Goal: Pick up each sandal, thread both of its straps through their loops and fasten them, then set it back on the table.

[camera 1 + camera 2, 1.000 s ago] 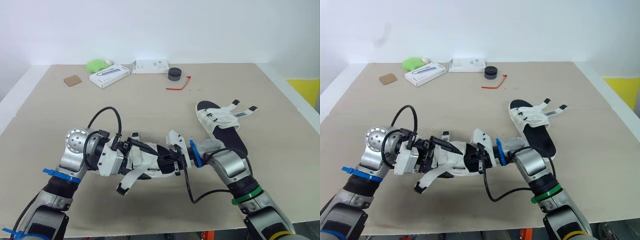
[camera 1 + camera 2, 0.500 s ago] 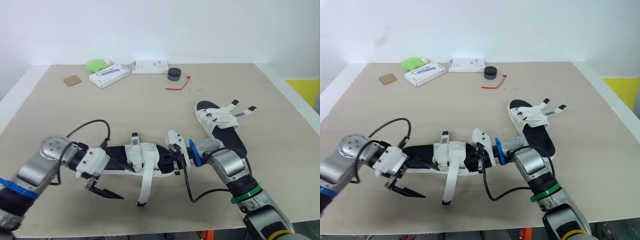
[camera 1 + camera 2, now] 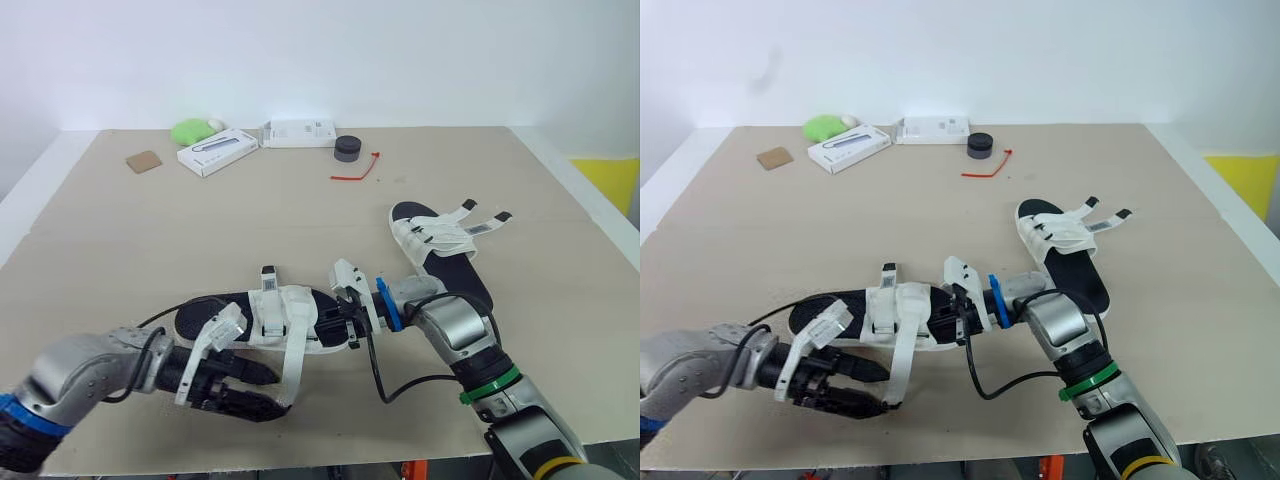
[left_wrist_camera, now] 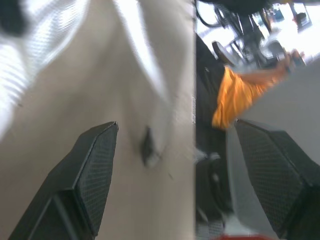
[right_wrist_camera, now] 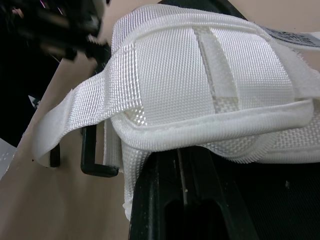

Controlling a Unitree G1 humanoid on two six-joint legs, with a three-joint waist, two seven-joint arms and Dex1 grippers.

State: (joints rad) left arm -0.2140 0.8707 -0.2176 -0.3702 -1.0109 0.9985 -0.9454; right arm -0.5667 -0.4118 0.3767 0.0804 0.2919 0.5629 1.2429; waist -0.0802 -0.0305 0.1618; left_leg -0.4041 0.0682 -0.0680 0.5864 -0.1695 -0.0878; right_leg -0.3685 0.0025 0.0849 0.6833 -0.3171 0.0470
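Sandal (image 5: 200,70): white woven upper on black sole. Loose strap (image 5: 75,115) droops toward the tan counter (image 5: 60,210); black rectangular loop (image 5: 100,170) just beside its end.

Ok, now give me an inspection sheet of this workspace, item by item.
Surface: beige table, flat.
Job's things: near sandal, loose strap hanging over its side; far sandal, both straps unfastened.
Clutter: green object, long white box, flat white box, black puck, red tie, brown card, along far edge.
Grippers: left gripper, jaws open by loose strap; right gripper, jaws shut on near sandal.
Cables: black cable loops at each arm.
Surroundings: white wall, yellow patch right.
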